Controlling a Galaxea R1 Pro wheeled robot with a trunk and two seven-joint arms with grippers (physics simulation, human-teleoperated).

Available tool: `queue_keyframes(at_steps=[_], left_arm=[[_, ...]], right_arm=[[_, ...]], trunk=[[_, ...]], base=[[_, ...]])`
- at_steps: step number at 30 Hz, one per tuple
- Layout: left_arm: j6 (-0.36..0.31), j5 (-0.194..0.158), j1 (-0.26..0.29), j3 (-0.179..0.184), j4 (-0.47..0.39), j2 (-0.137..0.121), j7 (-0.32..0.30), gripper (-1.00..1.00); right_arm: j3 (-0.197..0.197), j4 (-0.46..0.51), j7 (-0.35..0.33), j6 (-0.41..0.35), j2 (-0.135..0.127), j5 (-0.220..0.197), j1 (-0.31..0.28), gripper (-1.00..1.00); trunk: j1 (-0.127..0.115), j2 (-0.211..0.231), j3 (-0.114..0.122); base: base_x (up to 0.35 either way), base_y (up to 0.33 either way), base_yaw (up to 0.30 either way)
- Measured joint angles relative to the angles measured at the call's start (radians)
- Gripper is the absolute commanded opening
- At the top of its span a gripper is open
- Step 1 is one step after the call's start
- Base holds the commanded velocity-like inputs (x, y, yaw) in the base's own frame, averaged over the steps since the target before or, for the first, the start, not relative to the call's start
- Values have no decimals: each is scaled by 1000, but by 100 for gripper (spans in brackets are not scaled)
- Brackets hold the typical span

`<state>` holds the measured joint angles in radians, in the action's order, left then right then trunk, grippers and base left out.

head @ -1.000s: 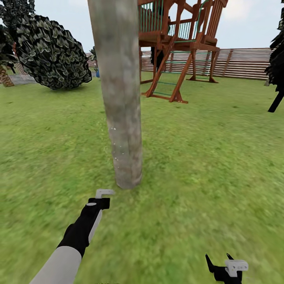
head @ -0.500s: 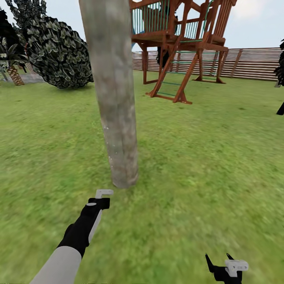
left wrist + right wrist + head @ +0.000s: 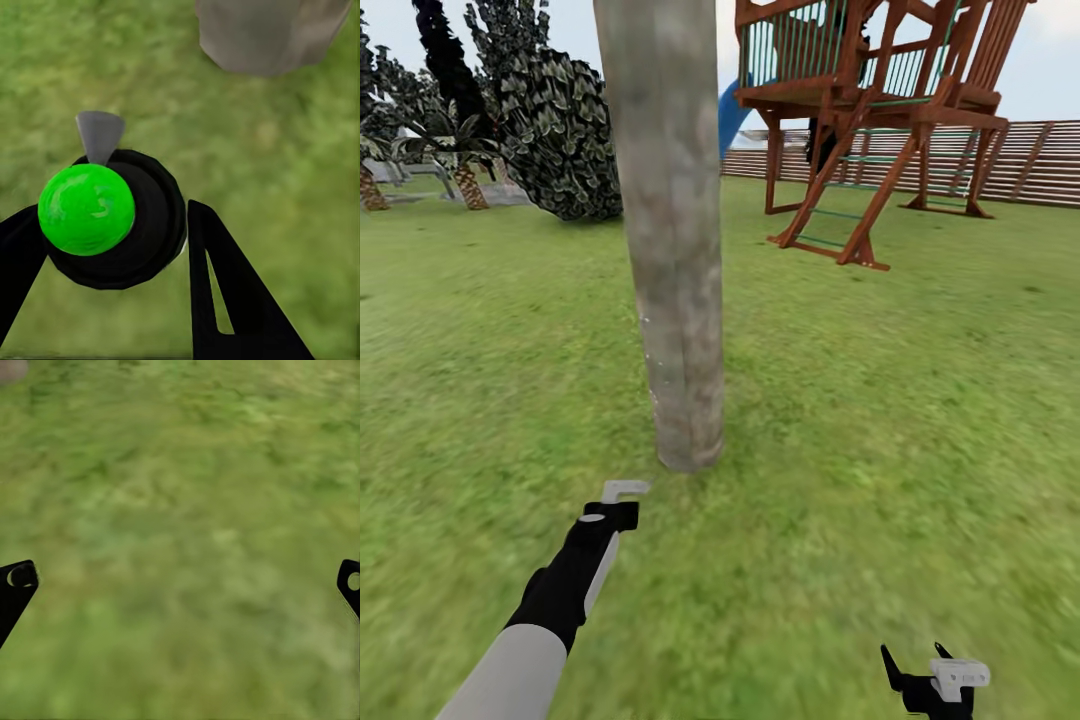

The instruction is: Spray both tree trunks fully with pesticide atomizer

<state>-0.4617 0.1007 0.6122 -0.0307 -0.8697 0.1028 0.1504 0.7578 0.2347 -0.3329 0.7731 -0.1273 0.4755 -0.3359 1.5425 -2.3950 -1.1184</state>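
Observation:
A thick mottled grey-brown tree trunk [image 3: 675, 250] rises from the grass just ahead of me, with a few faint white specks of pesticide [image 3: 649, 350] along its left edge. My left gripper [image 3: 610, 517] is held low in front of the trunk's base, shut on the pesticide atomizer [image 3: 623, 490]. In the left wrist view the atomizer [image 3: 112, 225] is a dark round bottle with a bright green dot and a grey nozzle, held between the black fingers [image 3: 225, 300], and the trunk's foot [image 3: 270, 34] is beyond it. My right gripper [image 3: 932, 672] hangs open over grass [image 3: 180, 510].
A brown wooden play tower [image 3: 870, 110] with a ladder stands behind the trunk to the right, in front of a slatted fence [image 3: 1040, 160]. A big dark bush [image 3: 560, 130] and short palms [image 3: 460, 150] stand at the back left. Lawn [image 3: 910, 420] surrounds the trunk.
The whole view has swung, so trunk, play tower and bush now sit further right than half a second ago. Both arms keep the same place in the picture.

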Motion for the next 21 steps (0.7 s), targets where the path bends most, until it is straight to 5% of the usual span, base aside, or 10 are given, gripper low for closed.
queue_keyframes(at_steps=[13, 21], left_arm=[[0, 0, 0, 0, 0, 0, 0, -100], [0, 0, 0, 0, 0, 0, 0, -100]], right_arm=[[0, 0, 0, 0, 0, 0, 0, 100], [0, 0, 0, 0, 0, 0, 0, 100]], trunk=[[0, 0, 0], [0, 0, 0]], base=[[0, -275, 208], [58, -275, 61]])
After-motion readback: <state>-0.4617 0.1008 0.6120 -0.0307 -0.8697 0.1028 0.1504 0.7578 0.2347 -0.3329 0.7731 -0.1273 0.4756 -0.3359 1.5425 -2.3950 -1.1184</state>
